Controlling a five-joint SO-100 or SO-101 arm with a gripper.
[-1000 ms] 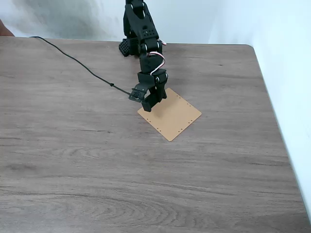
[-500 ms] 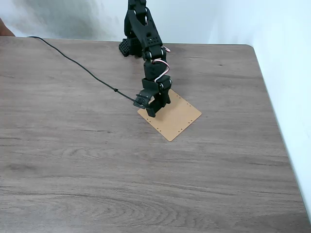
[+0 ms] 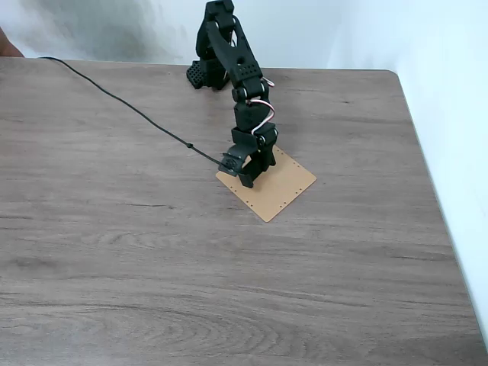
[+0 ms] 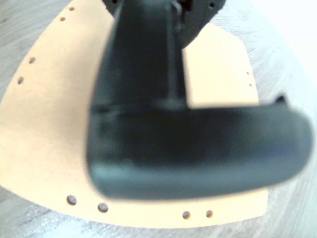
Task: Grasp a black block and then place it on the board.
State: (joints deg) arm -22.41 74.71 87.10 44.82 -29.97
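Grey-brown wood grain covers the surface (image 3: 114,252), which takes up most of the fixed view; a white wall runs along the top and down the right edge. At upper left, a thin black cable (image 3: 122,100) starts near the frame edge and runs diagonally down to the right across the surface, ending at the arm's lower end, just left of centre.

Centre of the fixed view: the black arm (image 3: 232,61) rises from its base at the upper middle of the frame and bends downward, with red and white wires looped at its wrist joint. The hand (image 3: 245,177) points down over the left corner of the board (image 3: 282,187) — a thin tan square panel lying flat, set as a diamond, with small holes along its edges. The hand's tip is at or just above the board; contact cannot be confirmed from this view.

Wrist view, left to right: the board fills the background, with holes visible along its left and lower edges. A blurred black finger (image 4: 141,54) descends from the top centre. Across the lower middle of the frame lies the black block (image 4: 198,148) — an elongated dark bar, out of focus, seen against the board and extending toward the right edge. The hand appears closed on the block, its finger meeting the bar's upper side. Grey surface shows at the corners of this view.
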